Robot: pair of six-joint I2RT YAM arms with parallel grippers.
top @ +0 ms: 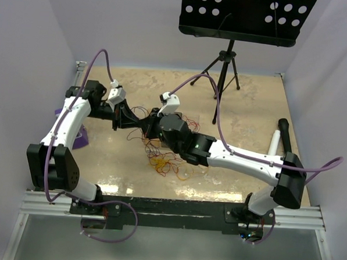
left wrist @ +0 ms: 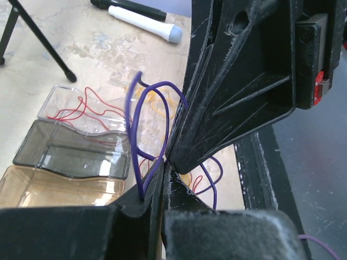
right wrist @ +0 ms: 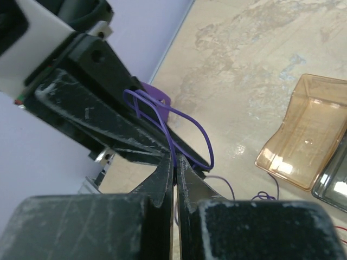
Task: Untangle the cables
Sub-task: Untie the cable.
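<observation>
My two grippers meet tip to tip above the middle of the table. My left gripper [top: 139, 124] [left wrist: 162, 172] is shut on a thin dark purple cable [left wrist: 136, 116], which loops up from its tips. My right gripper [top: 153, 121] [right wrist: 174, 162] is shut on the same purple cable [right wrist: 187, 116], right against the left fingers [right wrist: 103, 111]. More thin cables lie below: red loops [top: 192, 120] and a yellow and orange tangle [top: 167, 164]. Red wire [left wrist: 81, 111] lies in a clear tray.
A clear tray [left wrist: 65, 97], a grey tray [left wrist: 70, 154] and an amber tray [left wrist: 43, 187] [right wrist: 303, 135] sit side by side under the grippers. A tripod [top: 225, 66] stands at the back. A white microphone [top: 275, 141] and a black one [top: 285, 133] lie at the right.
</observation>
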